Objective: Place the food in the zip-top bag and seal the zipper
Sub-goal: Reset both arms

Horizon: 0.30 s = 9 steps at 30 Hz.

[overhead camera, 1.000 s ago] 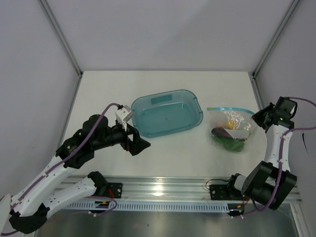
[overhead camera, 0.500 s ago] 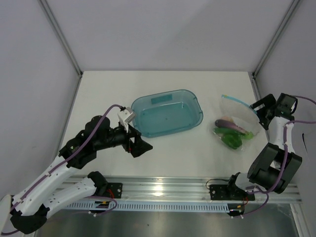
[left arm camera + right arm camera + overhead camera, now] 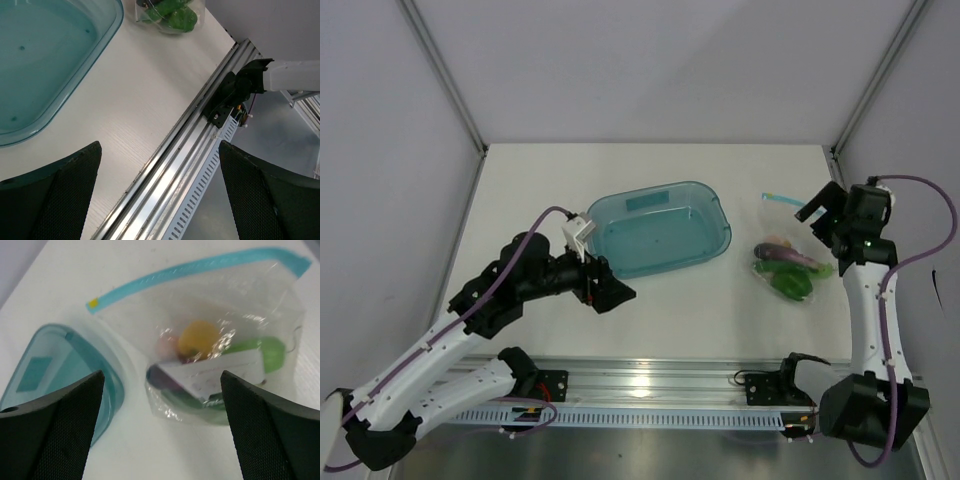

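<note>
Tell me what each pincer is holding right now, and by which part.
Nothing is held. The right pincer stands open above the zip-top bag lying on the table; the left pincer stands open near the tray, empty.

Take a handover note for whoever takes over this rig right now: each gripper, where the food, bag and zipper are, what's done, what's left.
Left gripper: open, holding nothing, at the tray's near-left corner.
Right gripper: open, holding nothing, by the zip-top bag's far-right corner.
Zip-top bag: lying on the table right of the tray, with the food inside. No food shows in the tray.
Zipper: teal strip along the bag's far edge. I cannot tell whether it is pressed fully shut.
Done: food bagged.
Left: check the zipper and press it closed if needed.
</note>
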Motion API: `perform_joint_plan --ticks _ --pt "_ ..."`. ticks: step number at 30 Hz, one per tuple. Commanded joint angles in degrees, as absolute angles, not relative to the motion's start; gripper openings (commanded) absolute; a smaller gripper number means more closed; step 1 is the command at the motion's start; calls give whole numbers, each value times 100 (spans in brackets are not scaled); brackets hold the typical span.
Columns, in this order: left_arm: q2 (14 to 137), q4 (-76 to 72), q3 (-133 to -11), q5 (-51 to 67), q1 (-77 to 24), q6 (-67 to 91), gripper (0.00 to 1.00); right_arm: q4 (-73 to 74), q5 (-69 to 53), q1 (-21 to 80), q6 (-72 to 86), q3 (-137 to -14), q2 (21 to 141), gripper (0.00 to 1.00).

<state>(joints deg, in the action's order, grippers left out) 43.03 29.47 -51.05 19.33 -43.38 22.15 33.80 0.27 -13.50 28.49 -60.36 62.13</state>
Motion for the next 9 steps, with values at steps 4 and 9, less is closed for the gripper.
perform_joint_plan --ticks 4,9 --pt "4412 2541 -4992 1749 -4342 2645 100 4192 887 -291 3137 -5511 5600 99" --pt "4351 2268 -4773 1766 -4289 2997 100 4026 774 209 3182 -4993 4932 99"
